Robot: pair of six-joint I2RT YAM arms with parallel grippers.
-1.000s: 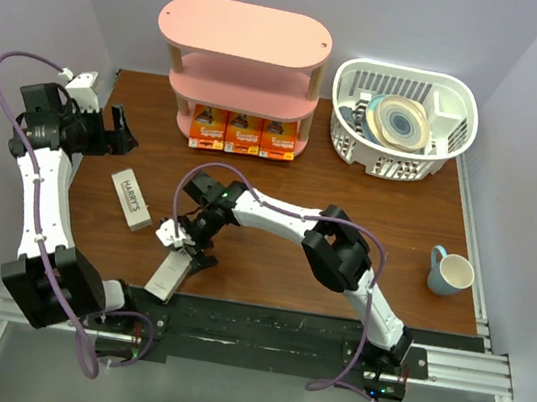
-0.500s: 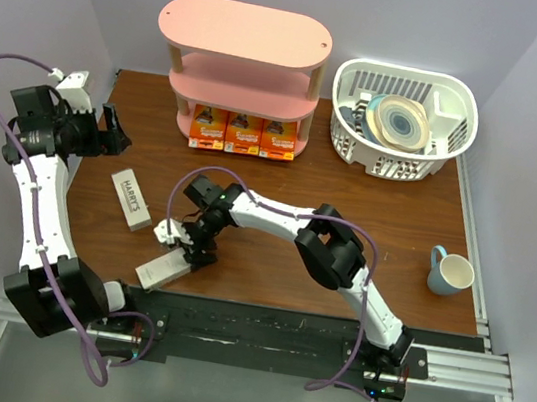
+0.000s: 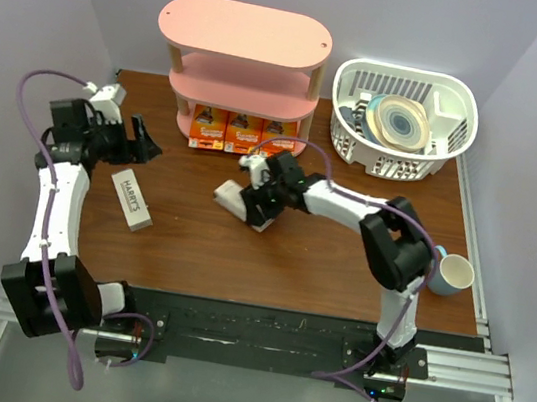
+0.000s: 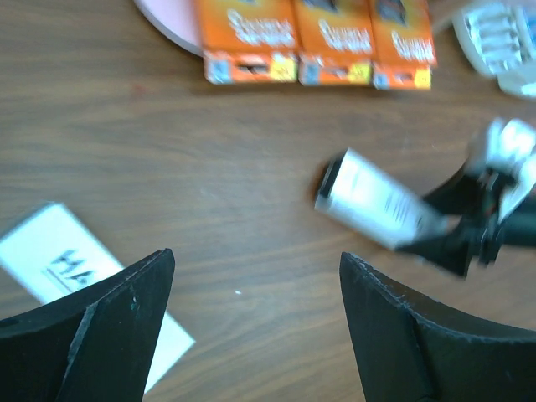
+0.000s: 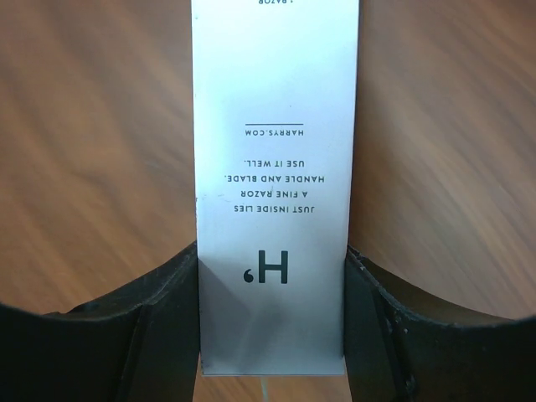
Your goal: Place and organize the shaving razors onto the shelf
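Observation:
Three orange razor packs point(image 3: 243, 135) stand in a row on the bottom board of the pink shelf point(image 3: 245, 31); the left wrist view shows them too point(image 4: 318, 33). My right gripper point(image 3: 262, 192) is shut on a slim whitish-grey razor box point(image 3: 236, 200), held over the table in front of the shelf. In the right wrist view both fingers point(image 5: 167, 306) press the long sides of that box point(image 5: 272, 151). A second whitish box point(image 3: 131, 199) lies flat on the table at the left. My left gripper point(image 3: 143, 137) hangs open and empty above the wood beside it point(image 4: 50, 260).
A white slatted basket point(image 3: 397, 150) with plates stands right of the shelf. A blue mug point(image 3: 450, 274) sits near the table's right edge. Purple walls close in at the left, right and back.
My right gripper closed on the grey box near the front edge and carried it back and right, towards the shelf. My left arm swung a little rightward, towards the table.

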